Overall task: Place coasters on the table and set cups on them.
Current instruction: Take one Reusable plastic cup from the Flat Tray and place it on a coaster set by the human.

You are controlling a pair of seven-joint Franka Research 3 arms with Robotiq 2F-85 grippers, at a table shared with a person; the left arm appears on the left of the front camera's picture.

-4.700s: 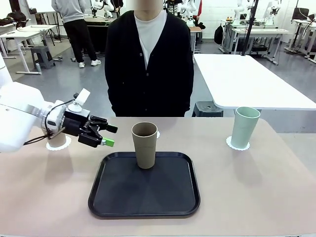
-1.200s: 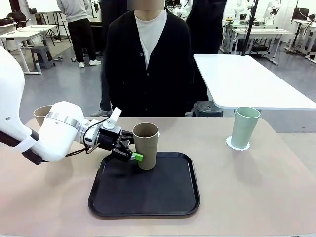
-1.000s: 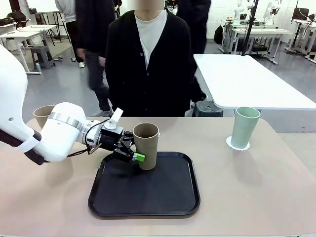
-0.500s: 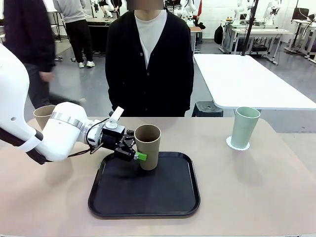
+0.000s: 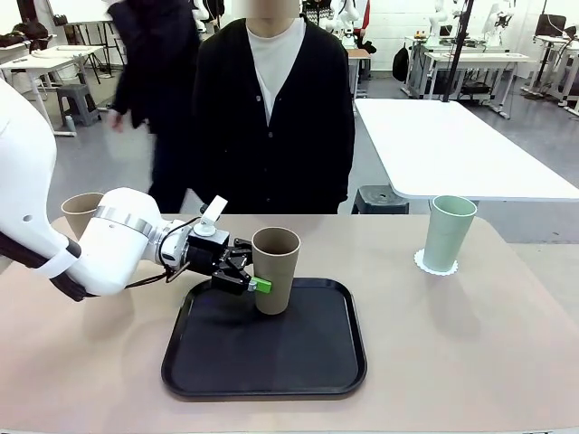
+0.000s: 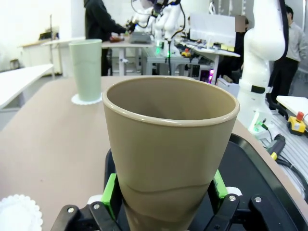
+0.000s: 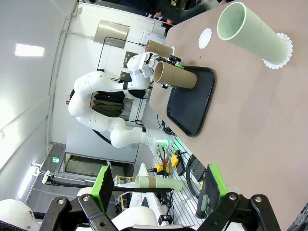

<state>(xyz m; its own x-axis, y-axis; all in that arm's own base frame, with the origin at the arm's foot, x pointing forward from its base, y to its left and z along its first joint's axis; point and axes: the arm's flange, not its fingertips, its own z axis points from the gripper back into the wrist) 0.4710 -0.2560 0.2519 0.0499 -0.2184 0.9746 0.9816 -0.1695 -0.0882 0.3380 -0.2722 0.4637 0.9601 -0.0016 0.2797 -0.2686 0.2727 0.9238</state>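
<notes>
Left gripper (image 5: pixel 256 282): at centre left of the front frame, green pads clamped on the lower body of a tan cup (image 5: pixel 275 268). In the left wrist frame we see the same cup (image 6: pixel 169 154) between the pads (image 6: pixel 111 193), rising from the bottom edge with its open mouth at mid-frame. Its base rests on the black tray (image 5: pixel 317 362).

Right gripper (image 7: pixel 156 192): fingers spread wide apart at the bottom of its wrist frame, nothing between them.

Second tan cup (image 5: pixel 80 212): left edge of the front frame, standing on the table (image 5: pixel 470 344) behind the left arm.

Mint green cup (image 5: pixel 449 232): right of the front frame, upright on a white scalloped coaster (image 5: pixel 422 264). Also at the upper left of the left wrist frame (image 6: pixel 86 70) and the upper right of the right wrist frame (image 7: pixel 252 33).

Bare coaster (image 6: pixel 18 212): lower left corner of the left wrist frame, lying on the table beside the tray. In the right wrist frame we see it (image 7: pixel 205 38) at upper centre.

Person in a dark cardigan (image 5: pixel 276 117): top centre of the front frame, standing at the table's far edge.
</notes>
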